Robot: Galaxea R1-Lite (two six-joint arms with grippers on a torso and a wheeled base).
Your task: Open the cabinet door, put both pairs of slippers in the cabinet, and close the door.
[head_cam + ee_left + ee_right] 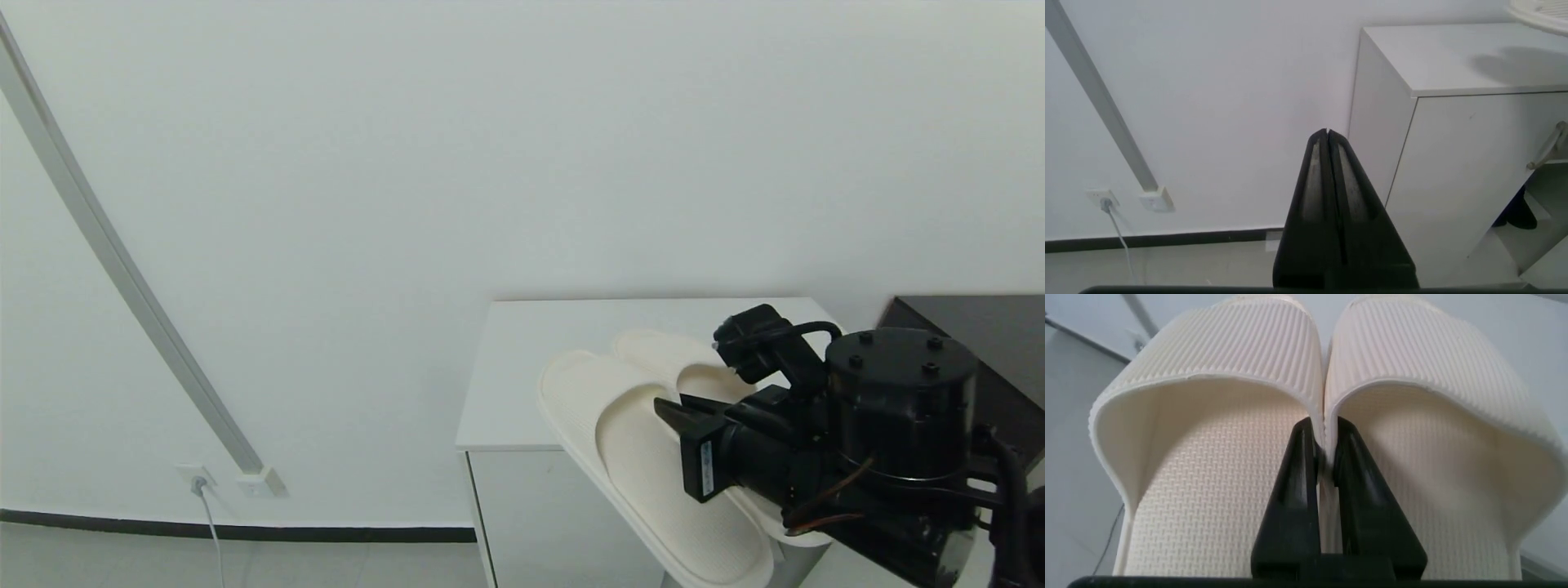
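head view: the right gripper [665, 408] is clamped on a pair of cream slippers [645, 465]. they are held side by side and tilted over the front right corner of the white cabinet [531, 367] top, one end overhanging its front edge. a wall socket [194, 474] sits low on the wall beyond the cabinet's left side.

left wrist view: the left gripper [1328, 135] has its fingers pressed together on nothing, off the cabinet's left side and apart from it. the door [1470, 180] with its handle [1549, 147] looks ajar, though that edge is poorly seen.

right wrist view: the fingers [1294, 482] pinch the two slippers' touching inner walls.
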